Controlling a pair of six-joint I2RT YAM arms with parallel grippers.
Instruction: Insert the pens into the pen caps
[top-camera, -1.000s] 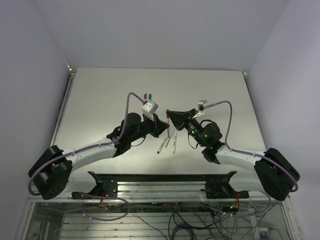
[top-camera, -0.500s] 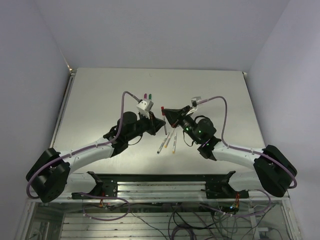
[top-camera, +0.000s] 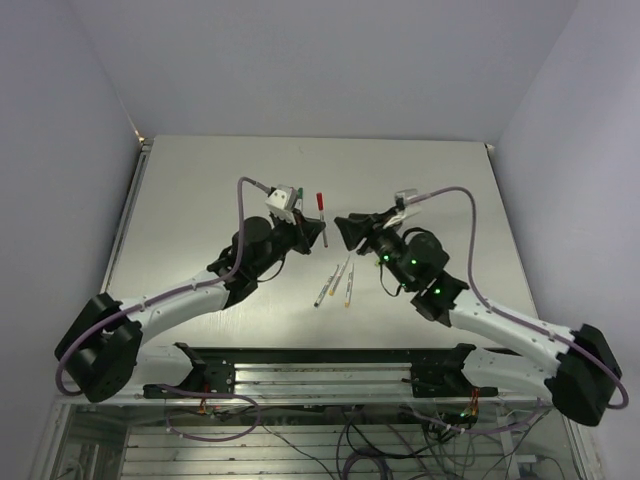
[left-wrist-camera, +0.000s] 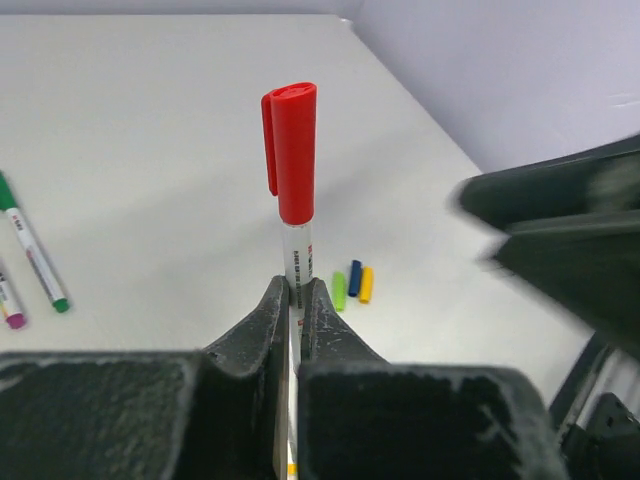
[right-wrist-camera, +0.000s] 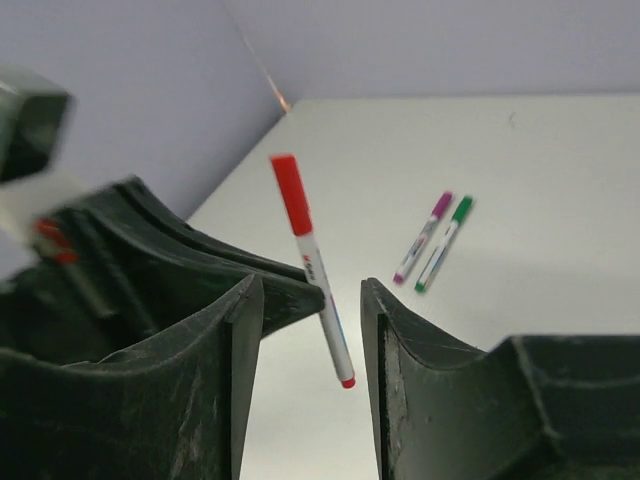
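Pen (left-wrist-camera: 297, 255): long axis close to vertical, red cap (left-wrist-camera: 291, 150) seated on the upper end. In the right wrist view the capped end leans slightly left and a small red tip shows at the lower end. The pen is off the table (top-camera: 200, 180), over its middle.

Left gripper (top-camera: 320, 234): jaws clamped on the pen's pale barrel below the cap. The left arm runs from its base at lower left diagonally to the table's middle, forearm low, fingers pointing right.

Right gripper (right-wrist-camera: 311, 283): jaws apart, the pen just beyond the fingertips, nothing held. The right arm runs from lower right to the middle, fingers pointing left, so the two grippers face each other tip to tip, just apart.

On the table:
- green cap (left-wrist-camera: 339, 291), blue cap (left-wrist-camera: 354, 278) and yellow cap (left-wrist-camera: 366, 285) lie side by side
- a green-capped pen (right-wrist-camera: 443, 243) and a magenta-capped pen (right-wrist-camera: 422, 250) lie side by side, roughly parallel
- three loose pens (top-camera: 349, 288) lie near the arms' side of the middle
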